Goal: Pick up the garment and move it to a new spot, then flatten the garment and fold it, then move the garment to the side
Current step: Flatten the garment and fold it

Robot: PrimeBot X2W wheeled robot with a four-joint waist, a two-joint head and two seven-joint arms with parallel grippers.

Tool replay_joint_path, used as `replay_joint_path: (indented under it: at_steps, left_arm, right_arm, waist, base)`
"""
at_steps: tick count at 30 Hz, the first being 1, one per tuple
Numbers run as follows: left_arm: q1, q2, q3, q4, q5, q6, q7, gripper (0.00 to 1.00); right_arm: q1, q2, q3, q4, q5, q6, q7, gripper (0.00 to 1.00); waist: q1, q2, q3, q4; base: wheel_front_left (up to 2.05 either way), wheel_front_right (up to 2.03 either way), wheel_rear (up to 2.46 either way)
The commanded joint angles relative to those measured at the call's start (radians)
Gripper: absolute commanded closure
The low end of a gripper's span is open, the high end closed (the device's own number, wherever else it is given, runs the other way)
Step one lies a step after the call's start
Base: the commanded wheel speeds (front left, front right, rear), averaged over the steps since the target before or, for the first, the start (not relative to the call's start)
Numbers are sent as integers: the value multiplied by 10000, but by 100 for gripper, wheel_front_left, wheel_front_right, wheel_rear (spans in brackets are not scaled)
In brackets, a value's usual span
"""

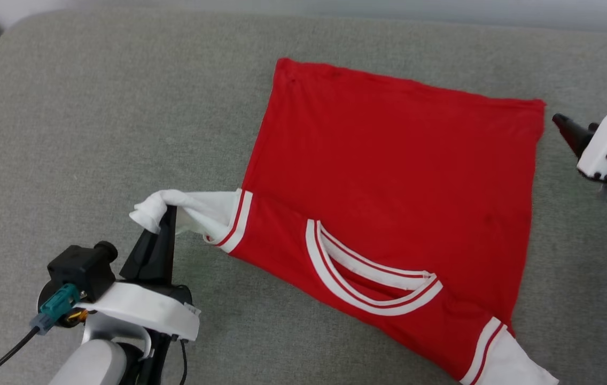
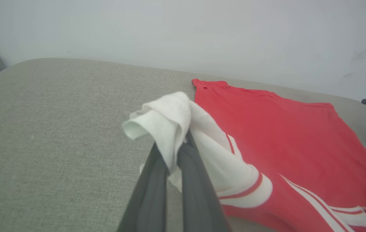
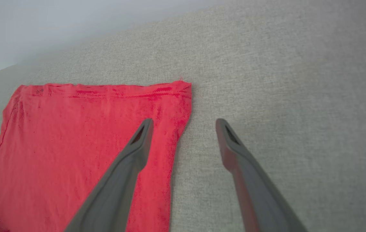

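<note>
The garment (image 1: 389, 176) lies spread on a grey padded surface (image 1: 95, 133).
Left hand (image 1: 169, 214) pinches the left white sleeve (image 1: 202, 214), fingers together; right hand (image 3: 183, 124), fingers spread wide, holds nothing at the far right corner.

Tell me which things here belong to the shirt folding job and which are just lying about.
Job:
- garment, mostly spread out
- left pincer, shut on its white sleeve
- right pincer, open at the hem corner

Just there:
- grey cushion
- pale wall
- black cable by the left arm

grey cushion (image 1: 95, 133), red garment (image 1: 389, 176) spread flat
</note>
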Motion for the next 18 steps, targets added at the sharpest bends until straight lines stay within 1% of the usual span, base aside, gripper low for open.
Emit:
replay_joint_path:
  at_steps: [1,7,11,12,13,14,18]
  left_arm:
    - [-282,-41,4,2,88,-59,-97,100]
    - [-936,-232,-192,154,222,-351,-279,100]
    - [-1133,-357,-283,329,240,-467,-374,100]
    - [-1136,-382,-307,379,226,-484,-379,100]
    - [-1113,-407,-338,438,210,-498,-385,100]
    - [-1087,-436,-372,480,188,-524,-386,100]
    - [-957,-453,-445,698,141,-540,-365,100]
  right_arm:
    - [-427,-114,-57,297,-146,-3,177,0]
    - [-2017,-149,-481,1723,-882,-3,972,0]
    - [-2214,-28,-872,2759,-1466,-5,1633,0]
    - [-2183,52,-986,3018,-1622,-7,1834,50]
    - [-2134,140,-1116,3242,-1739,-5,2021,81]
    - [-2159,196,-1230,3385,-1857,-5,2113,100]
    - [-2417,210,-1354,3345,-2270,-3,1889,100]
  waist:
    - [-3,-1,747,522]
    - [-3,-1,1509,835]
    - [-3,-1,1656,896]
    - [-3,-1,1642,887]
    - [-3,-1,1601,868]
    - [-3,-1,1560,858]
    - [-3,-1,1262,760]
  base:
    - [0,0,0]
    - [0,0,0]
    - [0,0,0]
    - [0,0,0]
    - [0,0,0]
    - [0,0,0]
    - [0,0,0]
